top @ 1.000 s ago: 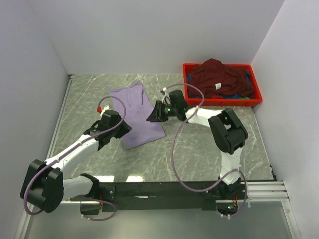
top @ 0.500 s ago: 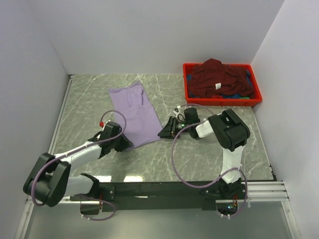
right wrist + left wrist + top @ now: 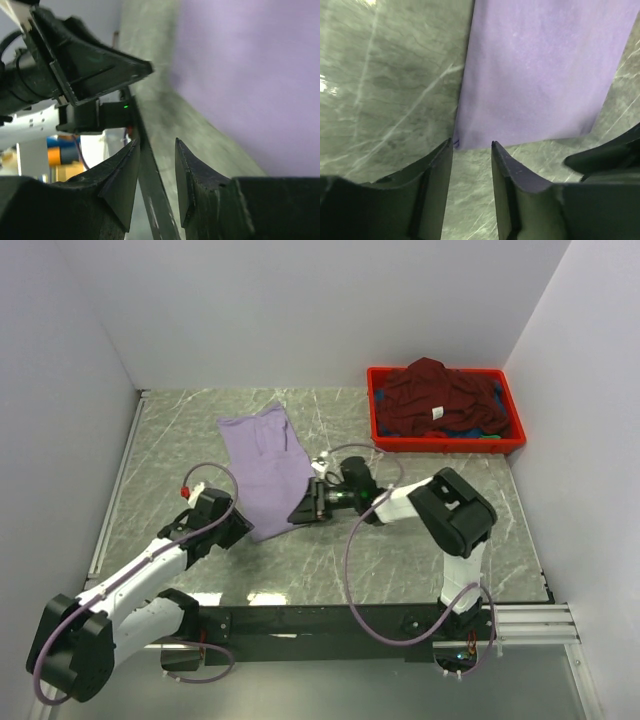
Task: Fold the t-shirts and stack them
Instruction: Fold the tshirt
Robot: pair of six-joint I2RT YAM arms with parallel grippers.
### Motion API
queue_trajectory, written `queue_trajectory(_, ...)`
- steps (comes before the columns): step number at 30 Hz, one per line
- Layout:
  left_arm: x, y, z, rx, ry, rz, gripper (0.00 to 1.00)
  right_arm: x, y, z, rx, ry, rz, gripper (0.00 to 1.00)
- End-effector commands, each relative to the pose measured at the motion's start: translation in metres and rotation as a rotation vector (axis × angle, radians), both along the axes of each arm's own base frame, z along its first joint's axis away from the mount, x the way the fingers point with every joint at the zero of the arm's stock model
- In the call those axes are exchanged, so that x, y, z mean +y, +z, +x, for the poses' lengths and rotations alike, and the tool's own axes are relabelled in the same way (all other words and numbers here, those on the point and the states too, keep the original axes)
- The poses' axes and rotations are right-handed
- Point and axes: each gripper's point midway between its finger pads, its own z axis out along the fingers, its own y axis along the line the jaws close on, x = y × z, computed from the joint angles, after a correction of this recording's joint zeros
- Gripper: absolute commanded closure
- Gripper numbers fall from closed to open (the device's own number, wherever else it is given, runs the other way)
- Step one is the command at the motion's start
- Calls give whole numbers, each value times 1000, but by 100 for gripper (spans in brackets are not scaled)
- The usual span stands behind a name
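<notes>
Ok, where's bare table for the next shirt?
Widest bare table lies between the purple shirt and the left wall. Smaller patch: near side of the red crate, by the right wall. Crowded: left claw and right claw at the shirt's near edge.

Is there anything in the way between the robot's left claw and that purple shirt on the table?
Nothing visible does. The left gripper is open right at the near edge of the lavender t-shirt, with only table beneath. The right gripper sits at that edge's other corner, off to the side.
</notes>
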Motion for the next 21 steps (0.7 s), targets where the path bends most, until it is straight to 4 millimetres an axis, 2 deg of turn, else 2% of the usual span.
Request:
queue_trajectory(1,12,25,11,-59,40,56,56,36,8,3,-37,32,48,59)
queue_trajectory(3,14,27,9,-54,40,68,54,48,-2,4,-26,29,34,59)
queue_trajectory(5,15,28,8,-55,40,67,53,52,-29,2,13,26,-10,58)
queue_trajectory(7,15,27,6,-53,37,66,52,50,-52,2,52,14,-46,59)
queue_trajectory(10,14,26,4,-42,36,63,48,44,-65,-1,61,13,-82,59)
queue_trajectory(12,16,24,3,-34,40,71,45,42,-53,-7,51,37,-62,59)
queue_trajectory(13,16,24,2,-29,39,77,44,43,-32,-4,9,34,-37,59)
queue_trajectory(14,17,24,2,-26,39,83,41,39,-29,-6,-11,44,-65,59)
queue_trajectory(15,18,23,2,-23,39,89,40,36,-22,1,-50,22,-86,59)
queue_trajectory(16,17,24,1,-20,36,92,38,28,-11,-2,-53,12,-139,59)
queue_trajectory(17,18,24,1,-16,37,96,33,21,-9,2,-115,12,-185,58)
queue_trajectory(19,17,23,0,-3,35,112,29,5,6,25,-202,-85,-282,57)
queue_trajectory(20,17,21,-1,4,30,118,27,-13,-6,23,-203,-93,-389,56)
queue_trajectory(21,16,21,-1,10,26,123,27,-21,-4,29,-229,-123,-441,55)
